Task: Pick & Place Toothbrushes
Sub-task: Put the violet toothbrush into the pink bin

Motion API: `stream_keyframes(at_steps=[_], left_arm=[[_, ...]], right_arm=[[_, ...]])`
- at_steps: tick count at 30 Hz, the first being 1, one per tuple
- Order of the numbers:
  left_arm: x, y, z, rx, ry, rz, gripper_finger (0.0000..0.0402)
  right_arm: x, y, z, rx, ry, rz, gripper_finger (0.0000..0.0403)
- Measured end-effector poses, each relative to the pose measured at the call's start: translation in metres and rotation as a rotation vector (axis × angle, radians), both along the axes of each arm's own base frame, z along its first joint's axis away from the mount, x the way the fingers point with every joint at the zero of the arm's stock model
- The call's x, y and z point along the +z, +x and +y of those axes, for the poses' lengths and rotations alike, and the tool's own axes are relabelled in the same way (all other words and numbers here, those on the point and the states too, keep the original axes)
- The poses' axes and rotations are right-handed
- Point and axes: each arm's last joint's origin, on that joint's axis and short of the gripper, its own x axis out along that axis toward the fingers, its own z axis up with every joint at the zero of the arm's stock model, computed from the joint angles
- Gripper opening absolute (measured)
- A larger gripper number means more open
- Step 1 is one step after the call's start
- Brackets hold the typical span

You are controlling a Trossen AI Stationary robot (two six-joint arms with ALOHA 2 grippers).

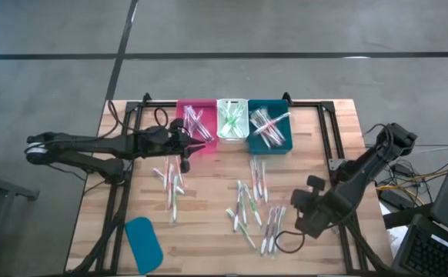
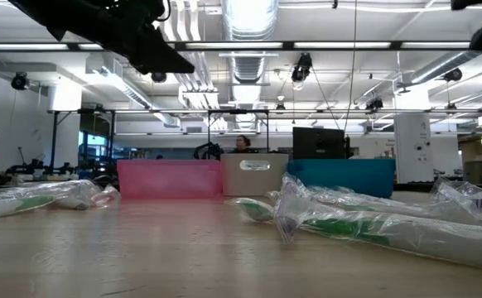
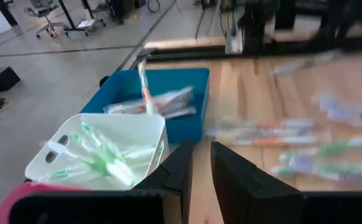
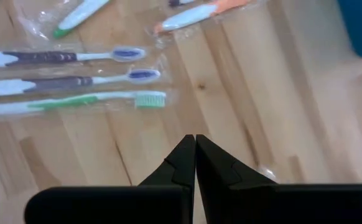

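Wrapped toothbrushes lie loose on the wooden table in several clusters [image 1: 172,181], [image 1: 257,178], [image 1: 247,217]. More of them fill the pink bin [image 1: 195,123], the white bin [image 1: 230,119] and the blue bin [image 1: 269,127] at the far edge. My left gripper [image 3: 201,160] hovers level by the pink bin's near side, slightly open, with nothing between its fingers. My right gripper [image 4: 195,142] is shut and empty. It points down over bare wood at the near right, close to two purple toothbrushes [image 4: 75,57] and a green one [image 4: 75,102].
A flat teal lid [image 1: 143,245] lies at the table's near left corner. A black frame [image 1: 328,131] runs along the table's sides and far edge. In the low view, wrapped toothbrushes [image 2: 365,219] lie in the foreground, in front of the three bins [image 2: 255,174].
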Motion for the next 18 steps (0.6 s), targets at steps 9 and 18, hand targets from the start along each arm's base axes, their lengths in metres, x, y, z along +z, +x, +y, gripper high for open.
stream_keyframes(at_steps=[9, 18], left_arm=[[-0.004, -0.014, 0.001, 0.045, 0.1, 0.221, 0.0062], [-0.006, -0.014, 0.001, 0.05, 0.101, 0.225, 0.0062]], right_arm=[[-0.016, -0.03, -0.022, -0.171, 0.239, 0.014, 0.0008], [-0.029, -0.059, -0.042, -0.485, 0.452, 0.152, 0.001]])
